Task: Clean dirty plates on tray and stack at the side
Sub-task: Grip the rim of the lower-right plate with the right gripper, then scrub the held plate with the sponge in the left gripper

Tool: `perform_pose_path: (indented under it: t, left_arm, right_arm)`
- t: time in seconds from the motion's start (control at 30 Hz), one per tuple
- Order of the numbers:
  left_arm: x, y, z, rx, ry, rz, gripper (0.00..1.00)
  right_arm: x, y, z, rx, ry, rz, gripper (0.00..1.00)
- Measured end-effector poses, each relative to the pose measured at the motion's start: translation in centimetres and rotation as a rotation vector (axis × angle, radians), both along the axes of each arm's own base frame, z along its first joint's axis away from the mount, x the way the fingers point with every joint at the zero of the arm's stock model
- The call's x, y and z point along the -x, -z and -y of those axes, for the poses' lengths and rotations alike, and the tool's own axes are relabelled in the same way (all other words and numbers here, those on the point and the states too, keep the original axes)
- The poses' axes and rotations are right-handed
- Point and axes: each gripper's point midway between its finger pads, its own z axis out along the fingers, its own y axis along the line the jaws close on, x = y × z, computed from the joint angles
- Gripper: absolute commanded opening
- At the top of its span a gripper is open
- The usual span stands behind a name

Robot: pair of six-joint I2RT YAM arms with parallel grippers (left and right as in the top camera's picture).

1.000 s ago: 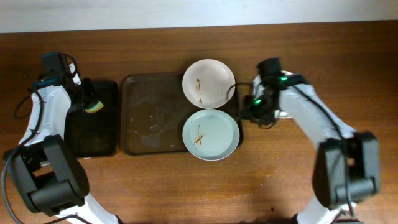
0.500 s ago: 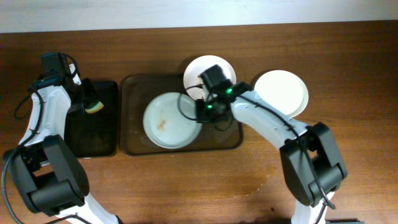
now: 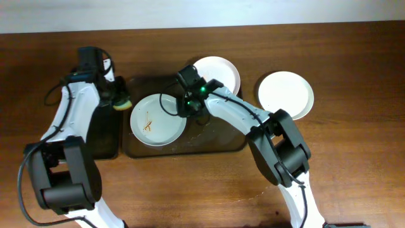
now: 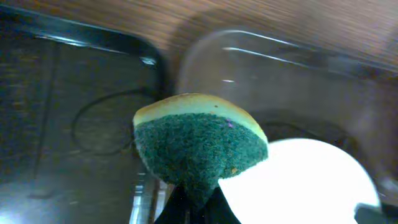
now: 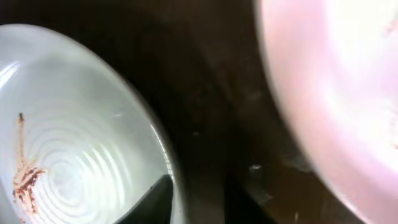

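Note:
A dirty plate [image 3: 157,120] with brown-orange streaks lies on the left part of the brown tray [image 3: 209,136]. My right gripper [image 3: 188,106] is closing on its right rim; the right wrist view shows the rim between the fingers [image 5: 186,199] and the streaks on the plate's face [image 5: 74,162]. My left gripper [image 3: 116,96] is shut on a green-and-yellow sponge [image 3: 123,102] just left of that plate, above the tray's left edge. The sponge [image 4: 199,143] hangs beside the plate [image 4: 298,180]. A second white plate [image 3: 215,73] sits at the tray's back edge.
A third white plate [image 3: 286,95], with no streaks that I can see, lies on the wooden table to the right of the tray. A narrow black tray [image 3: 104,139] lies to the left of the brown tray, under my left arm.
My right gripper has drawn the streaked plate leftward across the tray. My left gripper has carried the sponge right, from over the black tray to the brown tray's left edge.

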Motion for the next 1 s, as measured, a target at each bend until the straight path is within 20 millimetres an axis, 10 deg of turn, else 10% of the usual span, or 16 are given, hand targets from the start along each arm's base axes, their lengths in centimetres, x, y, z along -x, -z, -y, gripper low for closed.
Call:
perform_pose_path:
  t: [0.07,0.33,0.4,0.63,0.83,1.0]
  left_arm:
    - [0.1,-0.1,1.8,0.064,0.040,0.000,0.01]
    - [-0.1,2.1,7.4,0.101,0.165,-0.028,0.01]
    - [0.7,7.0,7.6,0.080,0.165,-0.135,0.01]
    - [1.2,7.8,8.8,-0.249,0.168,-0.072,0.01]
    - [5.2,7.7,8.7,-0.197,0.193,-0.205,0.01]
    - [0.3,7.4,6.8,-0.180,0.139,0.038,0.00]
  right_arm:
    - [0.4,0.1,0.5,-0.025,0.017,-0.057,0.04]
    - [0.6,0.2,-0.2,-0.081,0.047,-0.098,0.04]
    - [0.5,0.2,-0.2,-0.085,0.047,-0.097,0.04]
    - [-0.3,0.4,0.5,-0.115,0.063,-0.112,0.04]
    - [-0.3,0.5,0.5,-0.154,0.059,-0.140,0.04]
    - [-0.5,0.5,0.5,-0.160,0.058,-0.136,0.04]
